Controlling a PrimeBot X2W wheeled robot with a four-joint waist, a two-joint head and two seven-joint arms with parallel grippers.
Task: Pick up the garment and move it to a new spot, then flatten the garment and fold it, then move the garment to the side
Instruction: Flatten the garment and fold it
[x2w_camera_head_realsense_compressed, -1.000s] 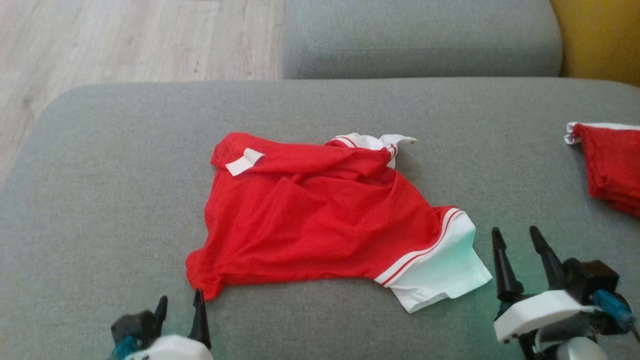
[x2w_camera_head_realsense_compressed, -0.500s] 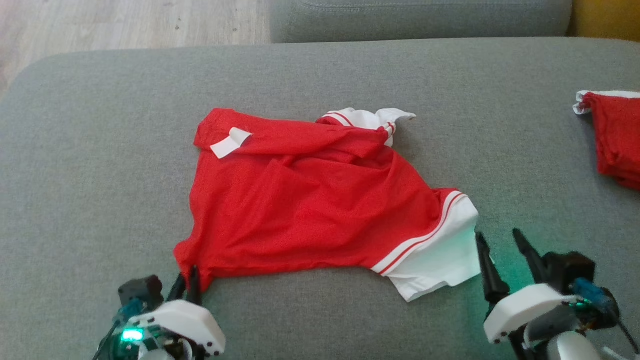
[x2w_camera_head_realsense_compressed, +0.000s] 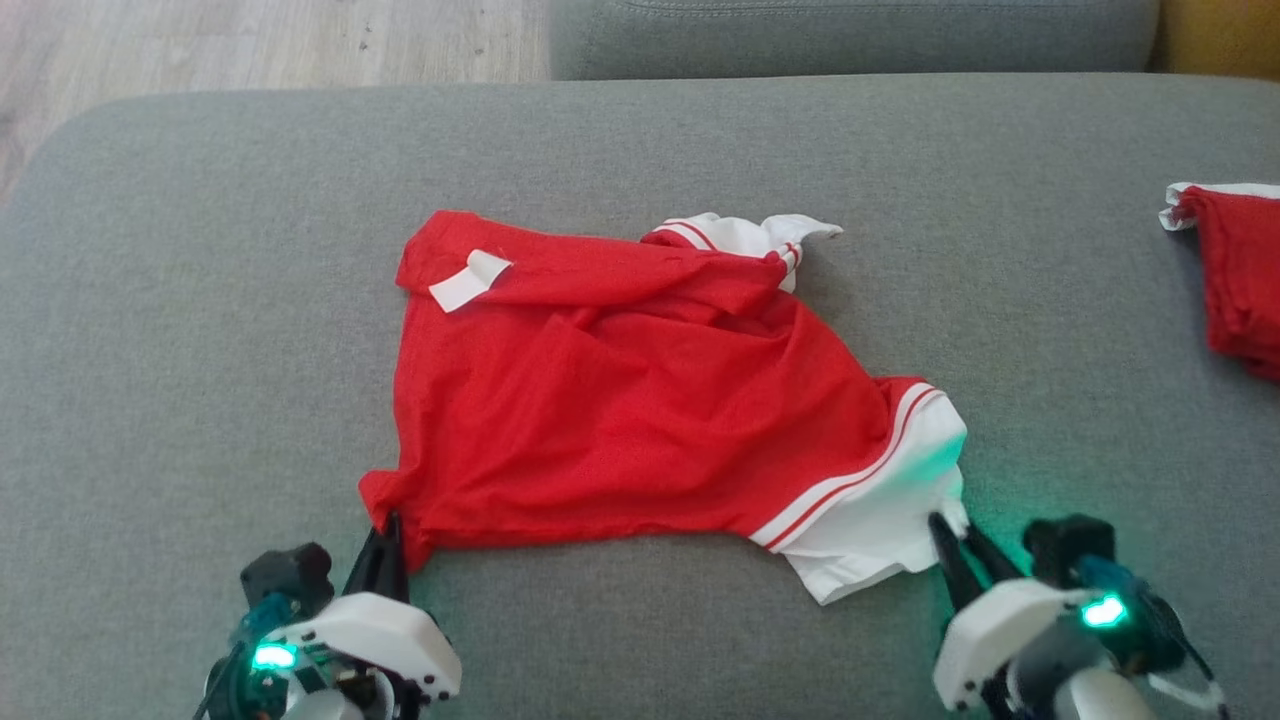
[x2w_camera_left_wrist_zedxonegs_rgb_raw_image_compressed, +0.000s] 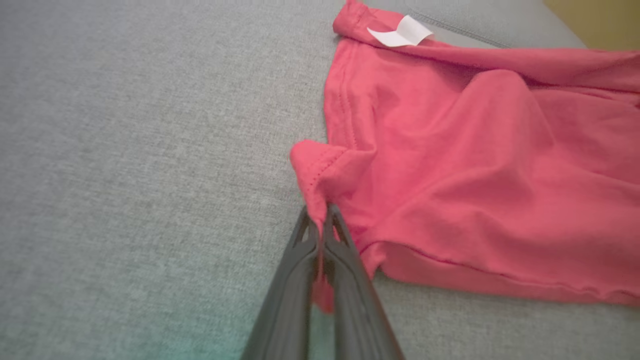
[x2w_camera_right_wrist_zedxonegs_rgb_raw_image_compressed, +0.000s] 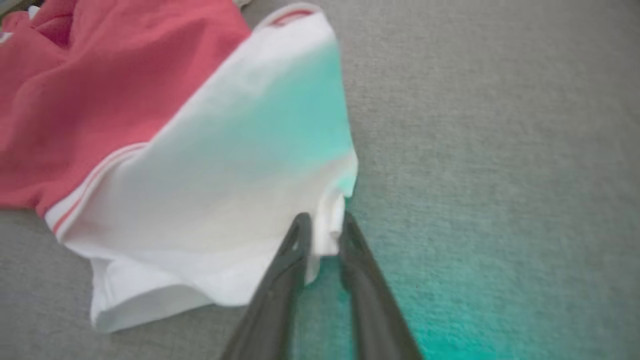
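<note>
Pick-up step: garment (x2w_camera_head_realsense_compressed: 620, 400) lay rumpled mid-sofa (x2w_camera_head_realsense_compressed: 200, 300), left gripper (x2w_camera_head_realsense_compressed: 385, 535) pinched tight on its red near corner, right gripper (x2w_camera_head_realsense_compressed: 955, 535) narrow astride the white sleeve (x2w_camera_head_realsense_compressed: 880, 520) hem, clamp not confirmable; next move likely needs a firm right grip, then an even two-arm lift.

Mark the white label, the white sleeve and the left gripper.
white label (x2w_camera_head_realsense_compressed: 468, 280), head view, its middle.
white sleeve (x2w_camera_head_realsense_compressed: 880, 520), head view, plain white panel.
left gripper (x2w_camera_left_wrist_zedxonegs_rgb_raw_image_compressed: 320, 214), left wrist view, between its fingertips.

Our left two-fingered dark gripper (x2w_camera_head_realsense_compressed: 385, 525) is pinched tight on the red-and-white cloth garment (x2w_camera_head_realsense_compressed: 620, 400); our right dark gripper (x2w_camera_head_realsense_compressed: 950, 530), fingers narrowly apart, straddles its hem.
</note>
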